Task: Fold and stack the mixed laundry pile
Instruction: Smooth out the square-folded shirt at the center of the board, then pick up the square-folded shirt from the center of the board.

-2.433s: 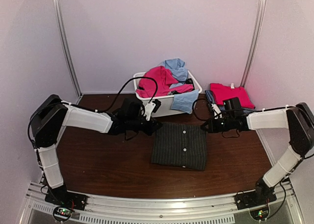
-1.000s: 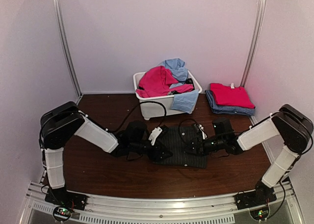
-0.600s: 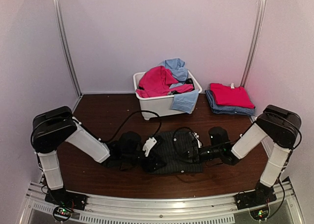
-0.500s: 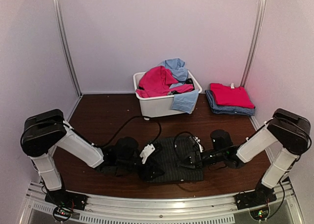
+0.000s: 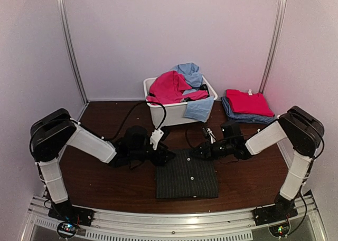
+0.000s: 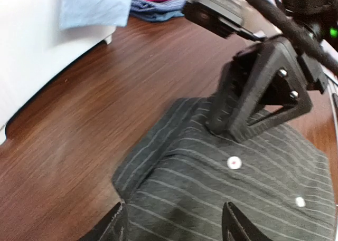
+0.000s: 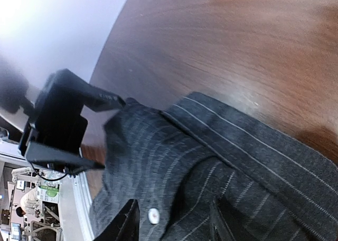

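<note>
Two grippers: left gripper (image 6: pixel 174 221), right gripper (image 7: pixel 173 220), both part open, empty.
Pinstriped shirt (image 5: pixel 186 175): advise squaring edges before stacking.

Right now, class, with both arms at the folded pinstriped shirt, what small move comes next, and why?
Probably draw the right gripper away from the pinstriped shirt and move the open left gripper across it: the left gripper and right gripper straddle it open, and it lies folded, ready for the stack.
</note>
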`<state>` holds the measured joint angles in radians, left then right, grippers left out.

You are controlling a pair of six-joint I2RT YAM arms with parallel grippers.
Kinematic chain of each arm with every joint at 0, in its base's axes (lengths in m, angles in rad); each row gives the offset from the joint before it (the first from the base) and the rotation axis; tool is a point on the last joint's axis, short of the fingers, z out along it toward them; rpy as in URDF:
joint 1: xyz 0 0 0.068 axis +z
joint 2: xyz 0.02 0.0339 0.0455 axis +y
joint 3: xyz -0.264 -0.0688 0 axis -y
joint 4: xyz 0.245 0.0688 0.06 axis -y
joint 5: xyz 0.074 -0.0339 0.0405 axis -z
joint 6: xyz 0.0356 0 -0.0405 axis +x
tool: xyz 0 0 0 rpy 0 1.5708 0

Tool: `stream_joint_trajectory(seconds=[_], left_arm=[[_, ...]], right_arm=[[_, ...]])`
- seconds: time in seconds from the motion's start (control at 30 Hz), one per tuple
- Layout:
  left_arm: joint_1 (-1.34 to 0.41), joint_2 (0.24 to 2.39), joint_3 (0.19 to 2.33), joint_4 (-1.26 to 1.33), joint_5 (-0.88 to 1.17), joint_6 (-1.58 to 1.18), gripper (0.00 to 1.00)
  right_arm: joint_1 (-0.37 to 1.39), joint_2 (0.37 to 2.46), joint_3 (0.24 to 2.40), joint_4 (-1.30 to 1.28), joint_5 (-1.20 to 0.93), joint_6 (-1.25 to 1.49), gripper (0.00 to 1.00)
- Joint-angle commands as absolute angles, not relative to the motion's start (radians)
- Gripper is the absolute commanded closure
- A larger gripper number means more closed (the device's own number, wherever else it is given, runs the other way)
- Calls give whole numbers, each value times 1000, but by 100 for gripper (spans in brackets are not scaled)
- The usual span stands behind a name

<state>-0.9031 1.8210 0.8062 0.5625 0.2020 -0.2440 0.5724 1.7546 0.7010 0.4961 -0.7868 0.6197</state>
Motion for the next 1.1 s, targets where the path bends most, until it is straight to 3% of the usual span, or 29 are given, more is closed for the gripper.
stream_joint_trajectory(seconds=[0.0, 0.2, 0.27, 0.37, 0.57, 0.63, 0.73, 0.77, 0.93, 1.07], left_arm=[[-831, 1972, 829, 678, 245, -281, 39], [-792, 1970, 820, 641, 132, -260, 38], [-792, 1860, 763, 654, 95, -216, 32], [-822, 1695, 728, 607, 25, -99, 25], [-1044, 1592, 795, 407, -170, 222, 24], [-1129, 1613, 828, 384, -204, 293, 24], [-1240, 1674, 899, 315, -275, 417, 24], [-1268, 1701, 925, 291, -291, 439, 24], [-1365, 1845, 1044, 232, -300, 522, 25], [-1408, 1979, 1168, 184, -307, 574, 34]], right_arm=[[525, 1895, 742, 569, -817, 595, 55], [505, 1914, 789, 562, -861, 609, 58], [505, 1796, 809, 497, -872, 594, 57], [501, 1583, 869, 205, -780, 481, 54], [427, 1264, 860, -116, -580, 341, 49], [375, 1147, 809, -123, -546, 341, 39], [291, 1005, 725, -101, -527, 407, 5], [268, 974, 701, -99, -538, 426, 1], [225, 969, 617, -134, -627, 486, 0], [222, 1004, 500, -43, -741, 600, 5]])
